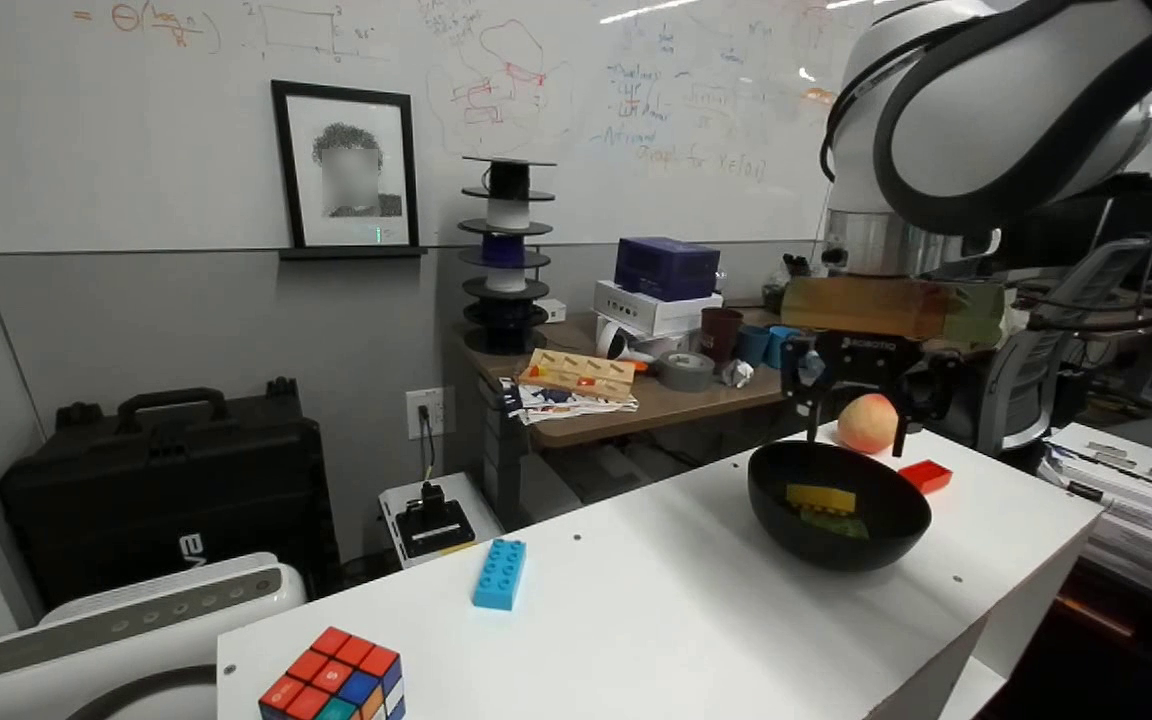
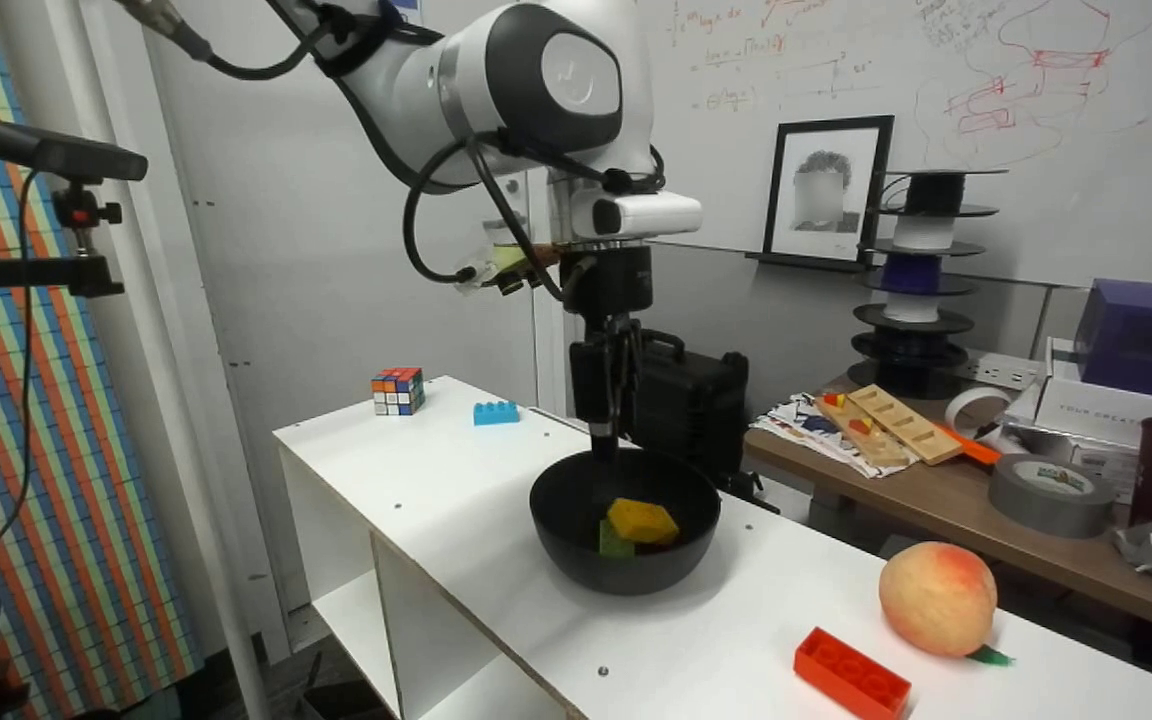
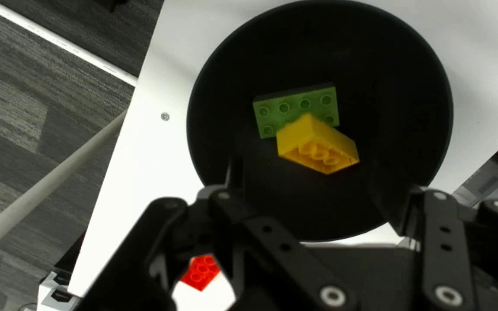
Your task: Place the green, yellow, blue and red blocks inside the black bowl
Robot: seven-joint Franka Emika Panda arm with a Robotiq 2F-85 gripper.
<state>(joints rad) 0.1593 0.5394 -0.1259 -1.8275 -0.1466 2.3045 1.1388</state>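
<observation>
Hanging over the black bowl (image 3: 374,69), the hand (image 1: 856,445) points down with its two fingers (image 1: 812,415) spread apart, clear of the blocks. In the wrist view the fingers stand over the bowl's 6 o'clock half; whether they touch its rim I cannot tell. Just past the gap between them, at 12 o'clock, is the yellow block (image 3: 318,144), inside the bowl, tilted, its hollow underside partly showing and its edges a little blurred. It overlaps the green block (image 3: 290,111), which lies studs up in the bowl at 11 o'clock from the yellow one; whether the two touch is unclear. In an exterior view the red block (image 2: 851,675) lies hollow side up on the white shelf unit (image 2: 466,490), outside the bowl and apart from it, between 4 and 5 o'clock from the hand, with a peach (image 2: 936,598) near it at 2 o'clock. Well apart from the hand, at 8 o'clock in an exterior view, the blue block (image 1: 501,574) lies studs up on the same shelf unit, and a puzzle cube (image 1: 334,678) sits farther out at 8 o'clock. At 10 o'clock from the hand in that view, a stack of spools (image 1: 505,250) stands on a brown desk (image 1: 681,403).
</observation>
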